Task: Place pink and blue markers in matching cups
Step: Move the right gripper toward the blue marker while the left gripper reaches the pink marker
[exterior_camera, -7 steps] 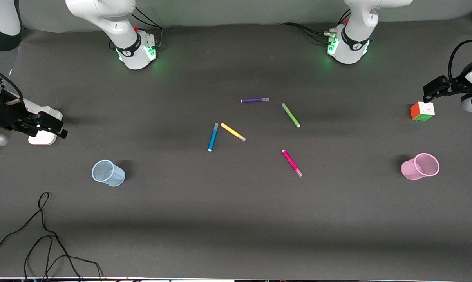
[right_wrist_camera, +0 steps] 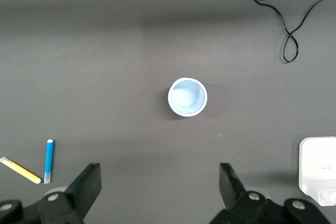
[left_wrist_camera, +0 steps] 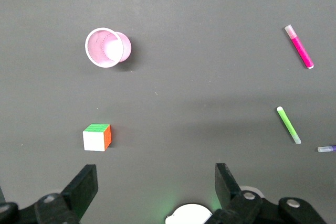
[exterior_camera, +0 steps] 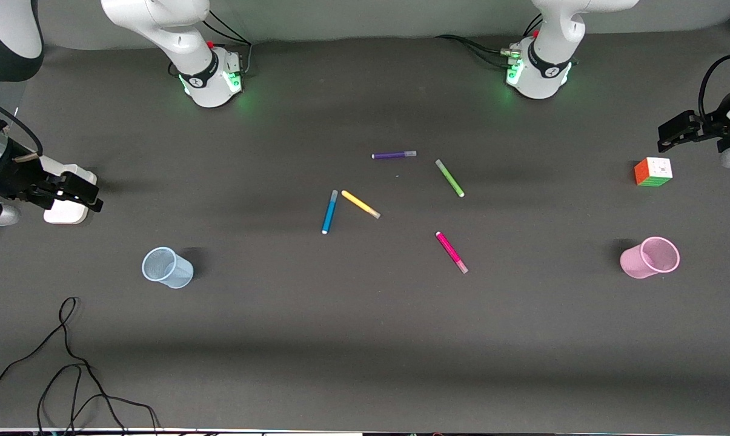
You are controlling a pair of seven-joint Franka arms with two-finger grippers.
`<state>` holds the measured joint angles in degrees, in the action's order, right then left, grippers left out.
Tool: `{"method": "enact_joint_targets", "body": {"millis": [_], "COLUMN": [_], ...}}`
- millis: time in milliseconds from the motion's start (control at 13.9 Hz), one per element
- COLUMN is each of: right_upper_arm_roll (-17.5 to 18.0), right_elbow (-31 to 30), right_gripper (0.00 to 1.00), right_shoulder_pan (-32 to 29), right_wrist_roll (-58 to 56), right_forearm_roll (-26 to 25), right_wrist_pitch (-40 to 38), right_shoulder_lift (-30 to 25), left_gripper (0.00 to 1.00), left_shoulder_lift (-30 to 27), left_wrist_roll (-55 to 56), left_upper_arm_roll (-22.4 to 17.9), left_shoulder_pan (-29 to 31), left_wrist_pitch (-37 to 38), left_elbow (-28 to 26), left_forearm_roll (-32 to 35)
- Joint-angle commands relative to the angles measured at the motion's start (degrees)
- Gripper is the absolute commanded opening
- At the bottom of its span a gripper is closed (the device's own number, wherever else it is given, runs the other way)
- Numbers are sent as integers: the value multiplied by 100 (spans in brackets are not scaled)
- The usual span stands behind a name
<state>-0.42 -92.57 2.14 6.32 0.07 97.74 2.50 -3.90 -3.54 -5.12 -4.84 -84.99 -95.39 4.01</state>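
Seeing five pens scattered flat around the middle of the front view: one blue marker (exterior_camera: pixel 329 212), one pink marker (exterior_camera: pixel 451 252) lying lower in the frame, plus one yellow pen (exterior_camera: pixel 360 204), one green pen (exterior_camera: pixel 449 178) and one purple pen (exterior_camera: pixel 394 155).

Counting two cups, both upright and low in the frame: blue cup (exterior_camera: pixel 167 267) toward the right arm's end, pink cup (exterior_camera: pixel 649 257) toward the left arm's end. Noting one colour cube (exterior_camera: pixel 653 172) as well.

Judging the markers light, stiff, smooth and apt to roll; pinching across the barrel at mid-length looking safest. Expecting the thin cups to tip easily.

Hovering with jaws wide apart and empty: right gripper (right_wrist_camera: pixel 157 184) above the blue cup's area, left gripper (left_wrist_camera: pixel 156 187) above the cube's area.
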Motion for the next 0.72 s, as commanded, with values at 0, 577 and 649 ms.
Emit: {"method": "enact_joint_targets", "body": {"millis": [0,577,649], "right_upper_arm_roll": [217,1474,1483], "right_elbow": [90,476,520], "right_gripper": [100,100,100], "right_shoulder_pan": [250,366,401], "right_wrist_roll": [578,2179,2215], "right_forearm_roll": [-139,834,1028], "right_wrist_pitch": [-71,166,271], "right_shoulder_lift": [294,2041,2375], "left_gripper": [99,99,99], "left_shoulder_lift": [206,872,987], "left_wrist_roll": [126,336,572], "left_upper_arm_roll": [46,661,679], "left_shoulder_pan": [-61,-176,-219], "left_wrist_pitch": [185,484,466], "left_elbow": [161,231,283], "left_forearm_roll": [-14,-618,-820]}}
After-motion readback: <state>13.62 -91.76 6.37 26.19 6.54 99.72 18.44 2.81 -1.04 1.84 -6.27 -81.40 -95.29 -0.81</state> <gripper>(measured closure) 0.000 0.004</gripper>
